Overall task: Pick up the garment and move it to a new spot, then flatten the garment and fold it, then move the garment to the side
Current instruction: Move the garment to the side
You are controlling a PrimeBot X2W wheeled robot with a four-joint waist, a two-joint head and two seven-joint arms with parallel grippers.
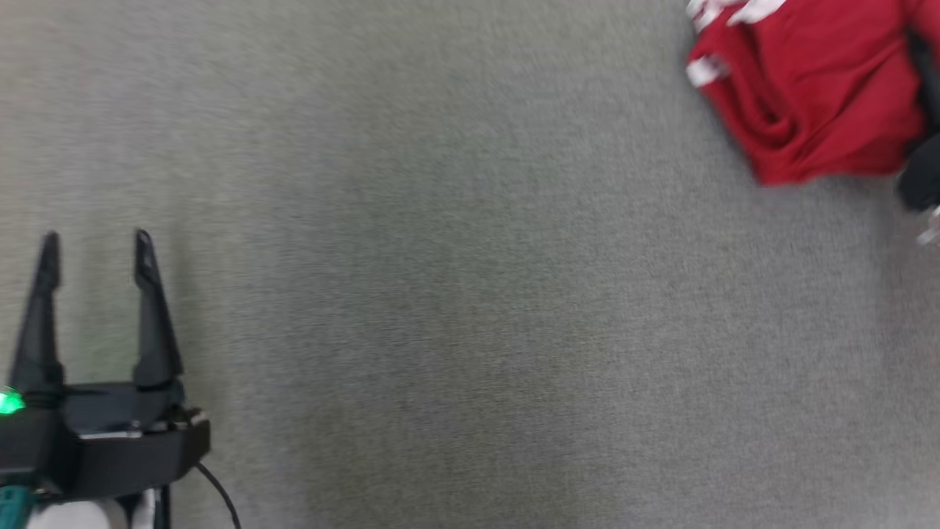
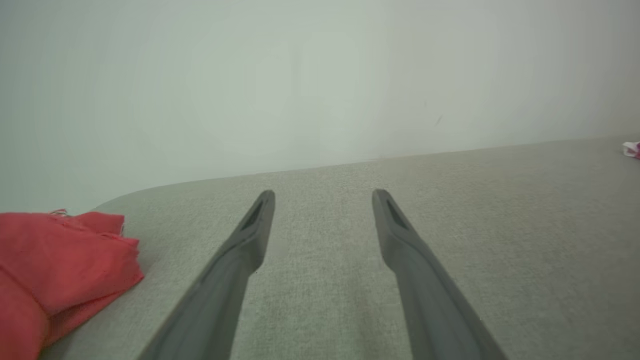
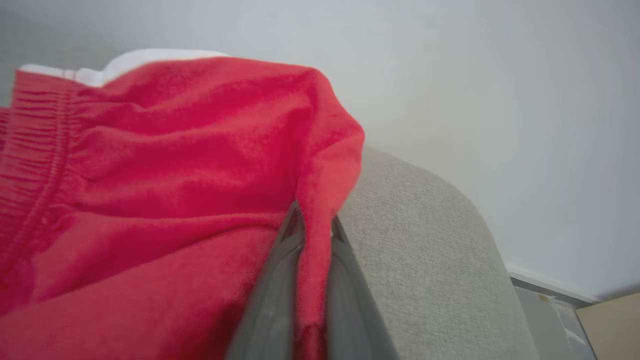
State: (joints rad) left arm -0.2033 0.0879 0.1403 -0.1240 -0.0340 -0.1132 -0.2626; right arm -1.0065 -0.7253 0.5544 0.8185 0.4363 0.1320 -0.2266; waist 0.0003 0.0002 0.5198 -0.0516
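Garment (image 3: 150, 165) clenched in your right jaws, left jaws spread empty; pickup seemingly begun, relocating, flattening, folding, side-move ahead.

Left hand (image 2: 323, 195), fingers (image 2: 240, 260) apart, near red garment (image 2: 60, 260)

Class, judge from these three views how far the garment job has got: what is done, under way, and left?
Done: the right pincer is shut on a fold of the red garment. In hand: the pickup; the cloth is bunched on the grey surface. Left: moving it, flattening, folding, setting it aside. The left pincer is open, holding nothing.
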